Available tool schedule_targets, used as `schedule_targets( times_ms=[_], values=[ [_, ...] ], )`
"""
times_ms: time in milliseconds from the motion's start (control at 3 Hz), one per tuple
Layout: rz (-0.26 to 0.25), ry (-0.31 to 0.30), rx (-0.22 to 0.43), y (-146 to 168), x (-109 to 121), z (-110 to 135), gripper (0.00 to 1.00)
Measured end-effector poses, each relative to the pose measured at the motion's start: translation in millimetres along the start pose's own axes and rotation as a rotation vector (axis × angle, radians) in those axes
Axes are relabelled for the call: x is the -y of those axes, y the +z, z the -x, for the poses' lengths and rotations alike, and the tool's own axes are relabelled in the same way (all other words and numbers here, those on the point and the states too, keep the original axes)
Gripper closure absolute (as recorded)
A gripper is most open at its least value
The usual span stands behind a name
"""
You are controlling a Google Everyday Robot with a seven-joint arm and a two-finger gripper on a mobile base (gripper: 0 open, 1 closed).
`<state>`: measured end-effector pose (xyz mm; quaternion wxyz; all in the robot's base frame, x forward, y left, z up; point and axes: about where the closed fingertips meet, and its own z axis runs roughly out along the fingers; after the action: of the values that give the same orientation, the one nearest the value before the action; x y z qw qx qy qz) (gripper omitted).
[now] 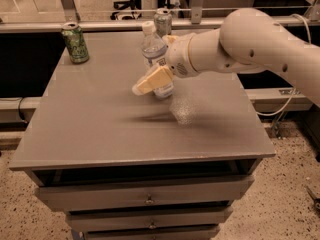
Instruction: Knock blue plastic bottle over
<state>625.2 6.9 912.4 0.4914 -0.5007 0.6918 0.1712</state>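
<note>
The blue plastic bottle [152,50], clear with a white cap and white label, stands at the back middle of the grey table [100,129]. It leans with its cap to the left. My gripper [145,85], cream-coloured at the end of the white arm [240,41], reaches in from the right. It lies across the front of the bottle's lower half and hides part of the bottle. It points left and slightly down, well above the tabletop.
A green drink can [75,43] stands at the table's back left corner. A grey-silver can [162,21] stands at the back edge just behind the bottle. Drawers [145,199] sit under the tabletop. A rail and windows run behind the table.
</note>
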Motion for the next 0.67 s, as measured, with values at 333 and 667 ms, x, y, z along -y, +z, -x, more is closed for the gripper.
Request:
schedule_targets(
  times_ms=[333,667],
  values=[
    [0.035,0.012,0.02,30,-12,19,0.0],
    [0.05,0.017,0.018,42,-17,24,0.0]
  ],
)
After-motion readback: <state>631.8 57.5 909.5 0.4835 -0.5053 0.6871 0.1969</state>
